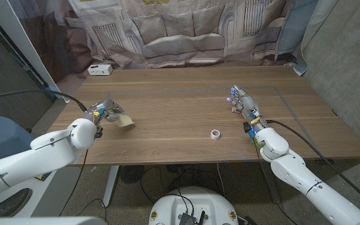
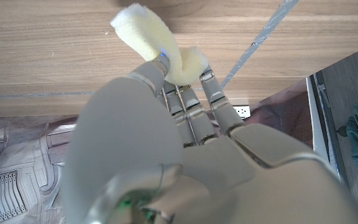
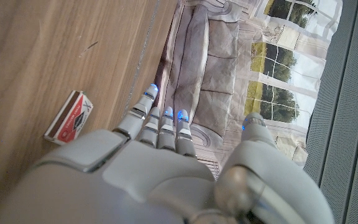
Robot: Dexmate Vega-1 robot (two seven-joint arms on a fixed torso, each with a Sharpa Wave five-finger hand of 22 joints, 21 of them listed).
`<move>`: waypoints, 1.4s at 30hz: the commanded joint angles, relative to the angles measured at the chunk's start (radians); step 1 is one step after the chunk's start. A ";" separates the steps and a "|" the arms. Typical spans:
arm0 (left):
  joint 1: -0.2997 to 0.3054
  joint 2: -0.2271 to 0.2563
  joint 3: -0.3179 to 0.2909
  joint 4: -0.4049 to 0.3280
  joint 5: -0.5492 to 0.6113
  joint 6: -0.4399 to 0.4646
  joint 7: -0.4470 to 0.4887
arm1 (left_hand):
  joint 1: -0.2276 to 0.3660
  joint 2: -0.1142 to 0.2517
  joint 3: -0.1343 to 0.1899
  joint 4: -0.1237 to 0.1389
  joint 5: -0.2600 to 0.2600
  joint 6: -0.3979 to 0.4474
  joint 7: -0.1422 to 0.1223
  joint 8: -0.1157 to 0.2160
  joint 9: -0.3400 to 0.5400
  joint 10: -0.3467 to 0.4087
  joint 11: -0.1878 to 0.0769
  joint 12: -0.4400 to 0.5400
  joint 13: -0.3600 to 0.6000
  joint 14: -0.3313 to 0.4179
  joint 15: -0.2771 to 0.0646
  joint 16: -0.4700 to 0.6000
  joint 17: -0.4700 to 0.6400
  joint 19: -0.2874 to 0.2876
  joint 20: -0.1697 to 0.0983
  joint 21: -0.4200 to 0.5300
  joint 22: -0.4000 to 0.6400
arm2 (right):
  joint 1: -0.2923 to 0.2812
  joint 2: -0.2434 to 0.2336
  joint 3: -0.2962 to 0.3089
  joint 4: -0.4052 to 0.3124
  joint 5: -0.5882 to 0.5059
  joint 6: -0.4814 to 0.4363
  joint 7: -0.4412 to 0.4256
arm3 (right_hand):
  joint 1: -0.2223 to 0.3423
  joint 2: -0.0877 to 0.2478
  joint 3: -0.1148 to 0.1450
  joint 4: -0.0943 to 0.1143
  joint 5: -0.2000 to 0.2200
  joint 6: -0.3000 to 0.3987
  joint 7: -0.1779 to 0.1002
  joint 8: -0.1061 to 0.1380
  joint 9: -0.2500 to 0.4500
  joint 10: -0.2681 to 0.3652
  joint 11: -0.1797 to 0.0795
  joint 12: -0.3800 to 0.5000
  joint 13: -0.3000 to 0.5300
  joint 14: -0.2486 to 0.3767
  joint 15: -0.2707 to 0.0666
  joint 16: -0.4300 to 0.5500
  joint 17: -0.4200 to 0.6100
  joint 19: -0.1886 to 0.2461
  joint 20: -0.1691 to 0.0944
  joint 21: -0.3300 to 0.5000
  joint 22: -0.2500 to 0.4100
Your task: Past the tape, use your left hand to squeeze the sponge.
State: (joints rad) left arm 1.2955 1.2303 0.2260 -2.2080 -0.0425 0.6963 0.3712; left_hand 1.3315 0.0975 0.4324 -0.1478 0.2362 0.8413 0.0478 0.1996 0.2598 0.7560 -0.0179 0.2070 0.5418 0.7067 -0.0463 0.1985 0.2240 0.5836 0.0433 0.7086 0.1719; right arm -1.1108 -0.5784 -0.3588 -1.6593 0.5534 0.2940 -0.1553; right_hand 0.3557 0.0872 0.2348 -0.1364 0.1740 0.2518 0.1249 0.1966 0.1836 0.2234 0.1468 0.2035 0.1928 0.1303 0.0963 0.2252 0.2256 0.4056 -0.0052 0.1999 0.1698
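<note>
A pale yellow sponge is held in my left hand over the left part of the wooden table. In the left wrist view the sponge is bent over between the fingertips of that hand. A grey tape line runs across the table beyond the hand, and it also shows as the tape line just beside the sponge. My right hand is on the right side with its fingers stretched out, holding nothing.
A small white tape roll lies near the middle front. A matchbox lies beside my right hand. A white box sits at the back left edge. A curtain hangs behind the table.
</note>
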 commanded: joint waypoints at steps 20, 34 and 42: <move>0.138 -0.055 -0.084 0.024 0.016 -0.034 0.079 | -0.009 0.001 0.015 -0.006 -0.005 0.027 0.001 0.012 -0.002 0.020 0.001 0.009 -0.010 0.023 -0.009 0.011 -0.006 0.020 -0.009 0.001 0.001 | 0.003 0.003 -0.011 -0.008 -0.005 -0.012 -0.001 | 0.007 0.006 -0.004 0.000 0.007 0.008 0.002 -0.002 0.004 0.007 -0.002 -0.003 0.002 0.008 -0.001 -0.003 0.002 0.004 0.004 -0.004 0.002; 0.154 -0.136 -0.069 0.091 0.035 -0.120 0.113 | -0.012 0.000 0.020 -0.010 -0.005 0.028 0.002 0.011 -0.005 0.026 -0.003 0.010 -0.016 0.022 -0.010 0.010 -0.011 0.020 -0.011 -0.001 0.001 | 0.001 -0.005 -0.013 -0.015 -0.008 -0.032 -0.009 | 0.007 0.007 -0.004 0.000 0.007 0.009 0.002 -0.002 0.004 0.006 -0.003 -0.004 0.002 0.009 -0.001 -0.003 0.003 0.004 0.004 -0.004 0.002; 0.122 -0.175 -0.024 0.114 0.067 -0.100 0.139 | -0.020 0.000 0.021 -0.007 -0.005 0.033 -0.001 0.011 -0.006 0.029 -0.004 0.010 -0.020 0.025 -0.014 0.011 -0.012 0.021 -0.014 -0.002 0.001 | 0.016 0.000 -0.018 -0.001 -0.002 -0.036 0.002 | 0.007 0.007 -0.005 0.000 0.007 0.009 0.002 -0.002 0.004 0.006 -0.002 -0.004 0.002 0.008 0.000 -0.004 0.003 0.004 0.004 -0.004 0.002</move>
State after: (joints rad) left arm 1.4400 1.1021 0.1615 -2.1289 -0.0035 0.6055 0.4865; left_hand 1.3221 0.0963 0.4490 -0.1561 0.2360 0.8612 0.0463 0.2050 0.2505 0.7766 -0.0185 0.2110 0.5222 0.7198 -0.0593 0.2002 0.2090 0.5937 0.0336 0.7085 0.1719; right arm -1.1109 -0.5795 -0.3700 -1.6721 0.5484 0.2649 -0.1627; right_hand 0.3556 0.0872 0.2349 -0.1364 0.1740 0.2517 0.1249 0.1966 0.1836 0.2232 0.1466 0.2035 0.1928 0.1303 0.0962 0.2214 0.2253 0.4055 -0.0052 0.1959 0.1698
